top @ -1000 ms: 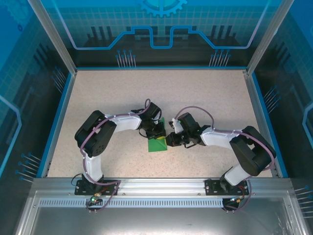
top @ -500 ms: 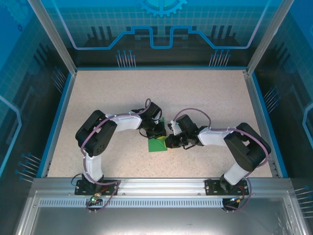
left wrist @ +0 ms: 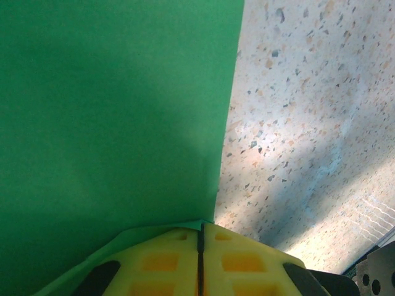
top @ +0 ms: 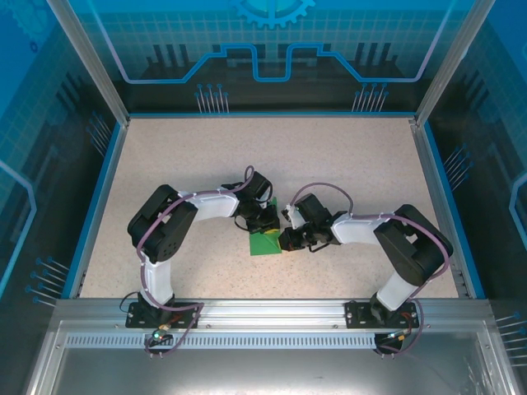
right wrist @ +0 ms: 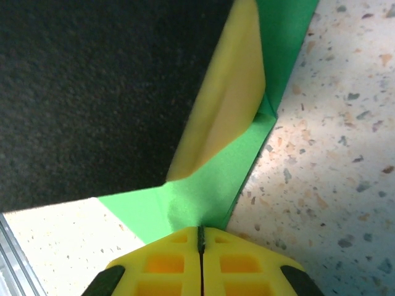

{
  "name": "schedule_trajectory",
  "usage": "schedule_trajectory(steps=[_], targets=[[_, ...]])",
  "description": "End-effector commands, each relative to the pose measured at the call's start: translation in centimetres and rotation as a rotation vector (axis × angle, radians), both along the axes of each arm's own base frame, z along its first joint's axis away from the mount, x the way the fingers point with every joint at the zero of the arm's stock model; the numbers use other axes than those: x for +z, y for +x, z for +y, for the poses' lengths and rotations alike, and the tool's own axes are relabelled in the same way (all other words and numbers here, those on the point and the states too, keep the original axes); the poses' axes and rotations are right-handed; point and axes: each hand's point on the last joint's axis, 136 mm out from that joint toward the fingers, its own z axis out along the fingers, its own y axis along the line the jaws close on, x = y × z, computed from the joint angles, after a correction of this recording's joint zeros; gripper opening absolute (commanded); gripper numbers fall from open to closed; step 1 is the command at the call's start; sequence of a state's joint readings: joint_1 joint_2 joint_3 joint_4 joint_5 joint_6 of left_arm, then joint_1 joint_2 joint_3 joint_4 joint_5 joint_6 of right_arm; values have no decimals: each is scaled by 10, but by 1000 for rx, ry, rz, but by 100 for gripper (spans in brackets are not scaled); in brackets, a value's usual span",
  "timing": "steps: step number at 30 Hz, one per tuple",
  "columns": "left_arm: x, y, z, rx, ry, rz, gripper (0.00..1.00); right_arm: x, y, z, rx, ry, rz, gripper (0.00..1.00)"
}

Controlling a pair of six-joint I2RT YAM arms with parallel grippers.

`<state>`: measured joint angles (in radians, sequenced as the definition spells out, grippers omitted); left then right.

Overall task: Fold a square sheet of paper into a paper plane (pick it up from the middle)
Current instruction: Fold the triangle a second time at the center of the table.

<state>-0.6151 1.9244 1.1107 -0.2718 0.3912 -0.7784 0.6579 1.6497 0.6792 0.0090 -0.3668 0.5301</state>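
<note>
The square sheet of paper [top: 265, 245] lies on the speckled tabletop [top: 346, 164] just below the centre of the overhead frame, between the two hands. The left hand [top: 265, 225] reaches over its middle and the right hand [top: 284, 239] is at its right edge, both touching it.

In the left wrist view the yellow fingers [left wrist: 160, 259] are pressed together at the bottom, and the green sheet covers the left half of the frame. In the right wrist view the fingers [right wrist: 166, 262] are also pressed together, their tips meeting a creased green edge. Whether either hand pinches the paper cannot be told.
</note>
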Motion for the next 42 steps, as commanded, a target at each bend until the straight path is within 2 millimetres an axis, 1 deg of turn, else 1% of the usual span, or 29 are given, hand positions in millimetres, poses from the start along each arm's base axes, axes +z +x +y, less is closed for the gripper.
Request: schedule_trajectory(steps=[1, 5, 9, 14, 18, 20, 23, 26, 29, 34, 38, 42], targets=[[-3, 2, 0, -18, 3, 11, 9, -21, -12, -12, 19, -104, 35, 6], [3, 5, -2, -20, -6, 0, 10, -23, -12, -18, 24, -149, 28, 5], [13, 8, -3, -22, -18, -18, 12, -26, -13, -23, 28, -183, 25, 5], [28, 13, -3, -22, -31, -46, 13, -28, -14, -24, 30, -195, 29, 5], [43, 15, -1, -33, -31, -76, 20, -30, -15, -25, 29, -199, 33, 5], [53, 17, 2, -36, -27, -100, 24, -30, -15, -25, 28, -199, 33, 5], [67, 17, 14, -35, 6, -137, 31, -31, -16, -25, 28, -200, 38, 5], [78, 11, 27, -29, 40, -164, 32, -31, -17, -26, 29, -200, 38, 5], [75, 1, 34, -36, 49, -156, 32, -29, -17, -25, 30, -199, 36, 5], [51, -11, 36, -49, 44, -109, 30, -28, -17, -26, 32, -203, 35, 5], [36, -10, 34, -58, 36, -106, 27, -27, -18, -27, 31, -210, 35, 5], [26, -7, 29, -78, 29, -105, 27, -25, -17, -27, 29, -215, 32, 5]])
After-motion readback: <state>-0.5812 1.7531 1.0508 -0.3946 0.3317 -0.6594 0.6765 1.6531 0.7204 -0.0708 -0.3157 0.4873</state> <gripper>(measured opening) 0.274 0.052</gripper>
